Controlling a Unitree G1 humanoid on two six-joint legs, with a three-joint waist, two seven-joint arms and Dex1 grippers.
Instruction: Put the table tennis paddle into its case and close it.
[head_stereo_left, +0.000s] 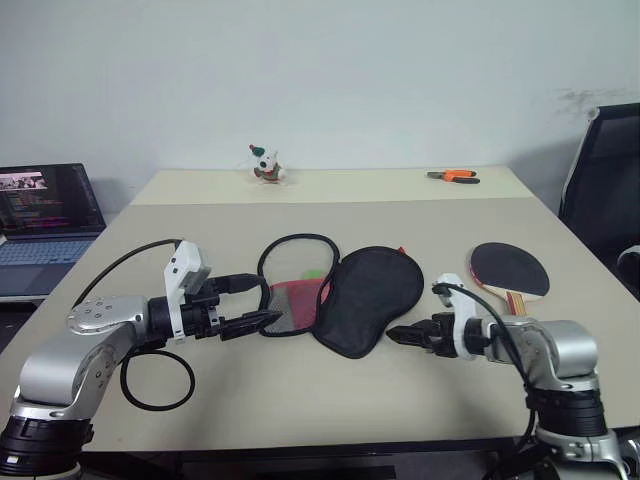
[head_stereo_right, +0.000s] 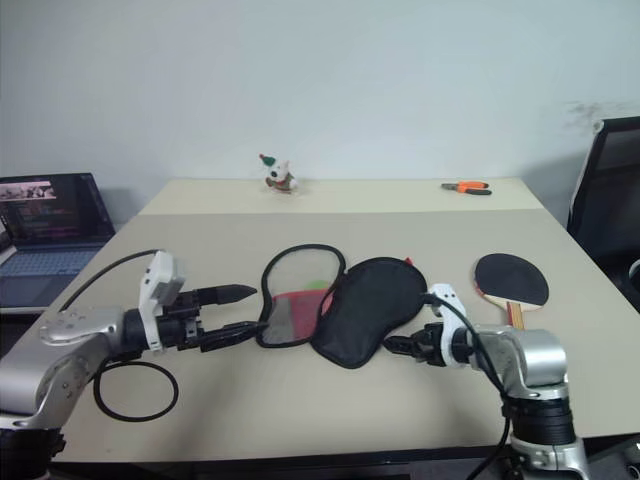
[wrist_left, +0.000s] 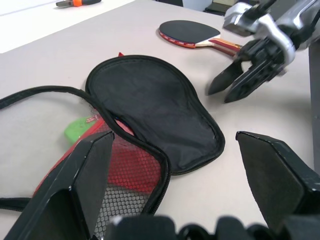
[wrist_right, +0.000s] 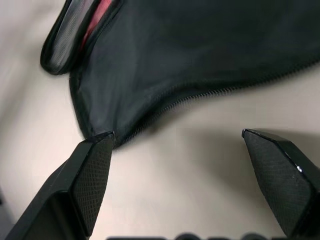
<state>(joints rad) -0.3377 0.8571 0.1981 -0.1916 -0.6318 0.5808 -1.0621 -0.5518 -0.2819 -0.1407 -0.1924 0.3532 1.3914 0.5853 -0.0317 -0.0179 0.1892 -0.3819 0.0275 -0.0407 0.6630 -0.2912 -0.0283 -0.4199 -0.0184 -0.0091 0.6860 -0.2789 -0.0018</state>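
Note:
The case (head_stereo_left: 372, 295) lies unzipped and spread flat at the table's middle. Its black half is on the right, and its mesh half (head_stereo_left: 298, 290) with the red panel and a green tag (wrist_left: 77, 131) is on the left. The table tennis paddle (head_stereo_left: 510, 270) rests black face up to the right of the case, handle toward me. My left gripper (head_stereo_left: 266, 301) hovers open at the mesh half's left rim, holding nothing. Just off the black half's near right edge (wrist_right: 175, 60), my right gripper (head_stereo_left: 393, 335) is open and empty, pointing left.
A loop of black cable (head_stereo_left: 155, 380) lies on the table under my left arm. A small toy figure (head_stereo_left: 265, 165) and orange pliers (head_stereo_left: 455, 176) sit at the far edge. A laptop (head_stereo_left: 45, 215) stands off to the left, a black chair (head_stereo_left: 610, 170) to the right.

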